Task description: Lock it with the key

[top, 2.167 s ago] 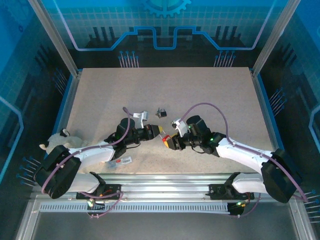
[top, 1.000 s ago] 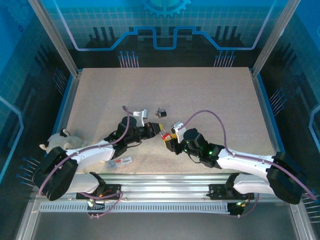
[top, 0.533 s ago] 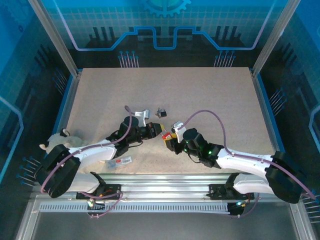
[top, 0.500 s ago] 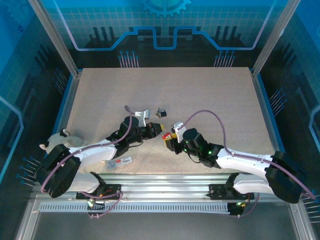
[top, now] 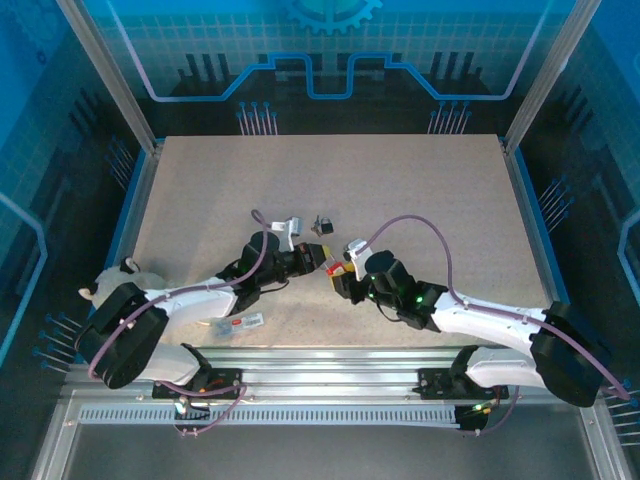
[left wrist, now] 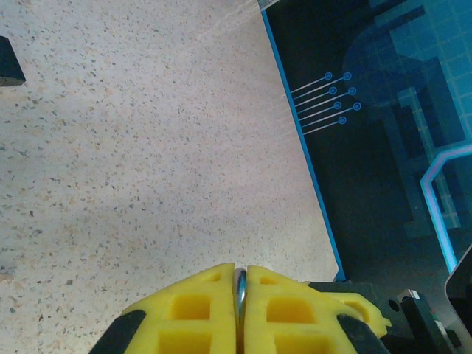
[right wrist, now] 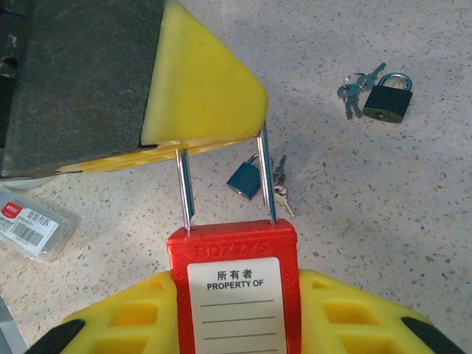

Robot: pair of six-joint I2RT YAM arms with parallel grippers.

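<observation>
With the right pincer [right wrist: 236, 318] clamped around the red padlock [right wrist: 234, 247] and the left pincer [left wrist: 240, 293] pinched tight on what seems its shackle [right wrist: 268, 177] just ahead, the lock is merely steadied; next, I judge, one pincer must fetch the keys [right wrist: 282, 198] lying beyond.

- Top: high behind both arms, looking down on whole surface [top: 400, 180].
- Left wrist: close behind left tool [left wrist: 240, 313], low, facing right wall [left wrist: 383, 147].
- Right wrist: close behind right tool [right wrist: 236, 310], facing left; same surface.
</observation>
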